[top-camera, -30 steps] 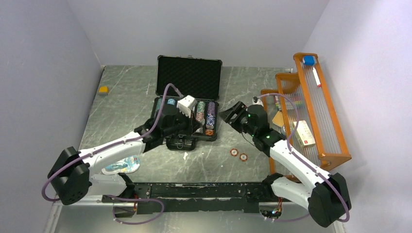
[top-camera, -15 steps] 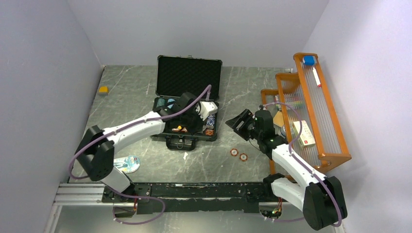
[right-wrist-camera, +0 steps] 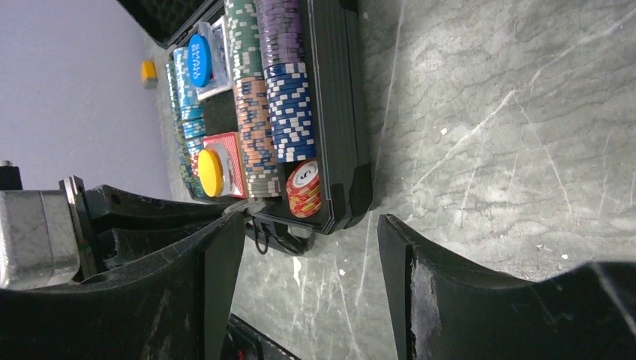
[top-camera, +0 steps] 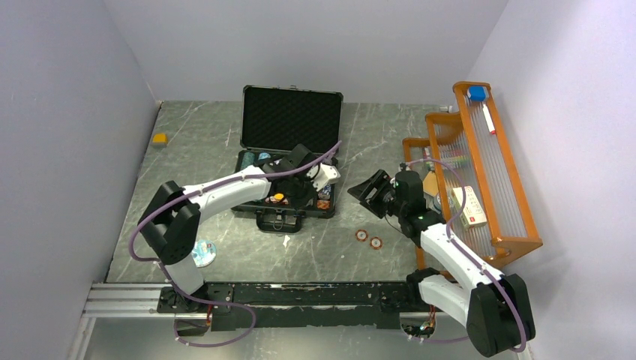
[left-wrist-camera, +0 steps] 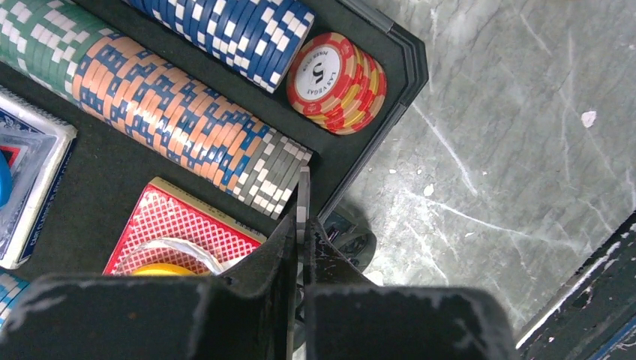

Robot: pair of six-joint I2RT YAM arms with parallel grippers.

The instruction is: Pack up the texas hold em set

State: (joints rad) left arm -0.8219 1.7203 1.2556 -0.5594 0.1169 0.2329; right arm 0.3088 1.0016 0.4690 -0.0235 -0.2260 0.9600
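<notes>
Orange rack (top-camera: 517, 241) – right, blister pack (top-camera: 202, 252), yellow block (top-camera: 159, 139)

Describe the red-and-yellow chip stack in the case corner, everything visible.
The red-and-yellow chip stack is a short roll of striped chips lying on edge; its end face is white, marked 5. It looks like plastic. It sits in the near right corner of the open black case, in the same slot as the blue chip row, seemingly touching it.

Left arm (top-camera: 225, 186) stretched toward 1 o'clock from its base. Left gripper (left-wrist-camera: 302, 206) angled down, fingers pressed together, nothing between them. Right arm (top-camera: 450, 251) bent, reaching toward 11 o'clock. Right gripper (top-camera: 367, 189) spread wide, nothing between its fingers.
</notes>
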